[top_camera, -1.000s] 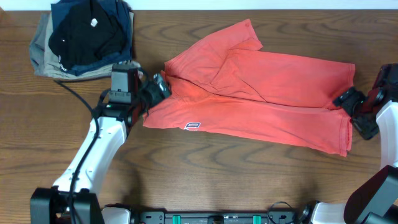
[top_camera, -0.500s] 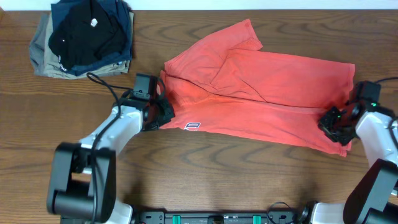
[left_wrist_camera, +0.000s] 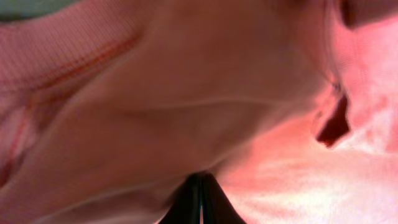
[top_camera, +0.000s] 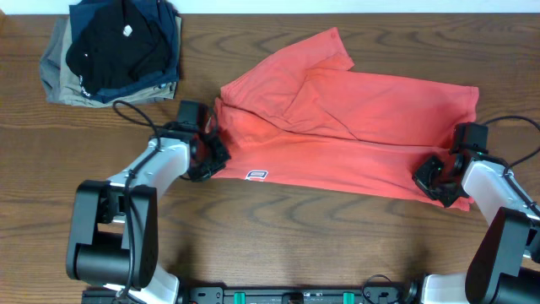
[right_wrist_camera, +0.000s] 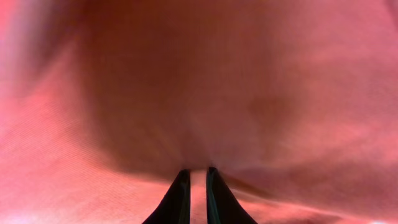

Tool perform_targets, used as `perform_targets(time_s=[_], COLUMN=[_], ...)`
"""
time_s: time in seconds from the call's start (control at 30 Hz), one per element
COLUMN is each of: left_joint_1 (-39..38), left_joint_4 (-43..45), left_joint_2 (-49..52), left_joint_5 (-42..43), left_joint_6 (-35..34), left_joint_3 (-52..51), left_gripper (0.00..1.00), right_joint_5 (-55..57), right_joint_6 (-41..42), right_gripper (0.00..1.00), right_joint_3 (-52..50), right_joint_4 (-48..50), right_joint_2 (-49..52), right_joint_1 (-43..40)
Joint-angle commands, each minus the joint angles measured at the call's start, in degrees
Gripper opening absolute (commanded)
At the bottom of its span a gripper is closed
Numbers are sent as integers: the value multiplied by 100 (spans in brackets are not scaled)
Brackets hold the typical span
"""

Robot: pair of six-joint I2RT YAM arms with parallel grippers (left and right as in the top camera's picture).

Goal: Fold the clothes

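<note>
Where the shirt lies spread on the counter, the left claw is clamped on its edge, fingers pressed together with red cloth bunched just above them. A white logo sits just beside this claw. The right claw grips the opposite end, its fingers a sliver apart with fabric pinched between. A pile of dark folded garments lies apart, beyond the left claw.

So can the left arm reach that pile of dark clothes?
Probably yes: the folded pile lies nearby with only table between. But the left gripper looks pinched on the red T-shirt, so it should let go first.
</note>
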Motion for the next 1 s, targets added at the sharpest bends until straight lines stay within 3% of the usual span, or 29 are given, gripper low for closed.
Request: perform_targets(time_s=[0.0,0.2,0.53,0.97], left_joint_1=[332,629,634,634], left_joint_4=[-446,-1287,-2546,-2894], left_joint_2=[186,181,-356,-3362], left_joint_5=[-446,-437,223,216], left_joint_6=[-562,-1158,-1320,-1456], left_joint_3=[-138,-151,-214,-1187], left_gripper=[6,6,6,6], right_joint_5=[542,623,1217,1386], right_joint_6=[343,348,350,328], right_gripper=[10,10,11,14], right_joint_3=[-59,-39,374,1390], right_joint_4=[-221,-452,-1086,-1991], right_joint_2=[136,136,136,136], right_joint_1=[9,-85,-133,-581])
